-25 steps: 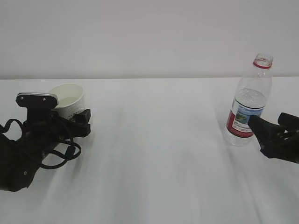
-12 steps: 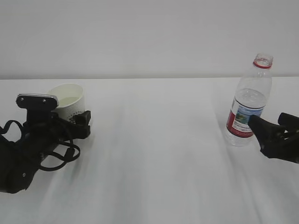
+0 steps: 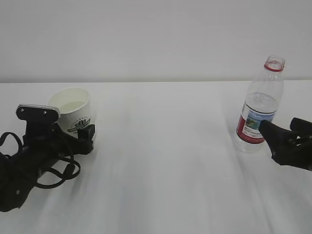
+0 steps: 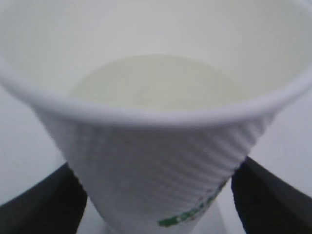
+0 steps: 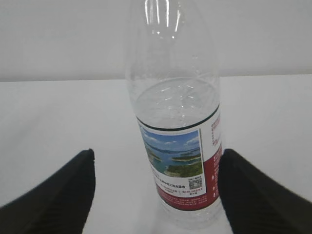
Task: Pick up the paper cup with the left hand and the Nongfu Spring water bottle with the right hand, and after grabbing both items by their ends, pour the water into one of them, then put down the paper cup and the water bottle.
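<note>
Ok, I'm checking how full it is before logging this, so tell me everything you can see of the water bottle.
The water bottle is clear ribbed plastic with a red neck ring, no cap on its open mouth, and a red-and-white label showing a blue-green landscape. It stands upright at the right of the white table. Water fills it to just above the label; the upper part is empty. The right tool has closed, one finger on each side of the bottle's lower part, and appears to grip it.

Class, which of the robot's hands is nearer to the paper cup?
Left. The left hand sits right at the cup, fingers either side of it; the right hand is far across the table beside the bottle.
</note>
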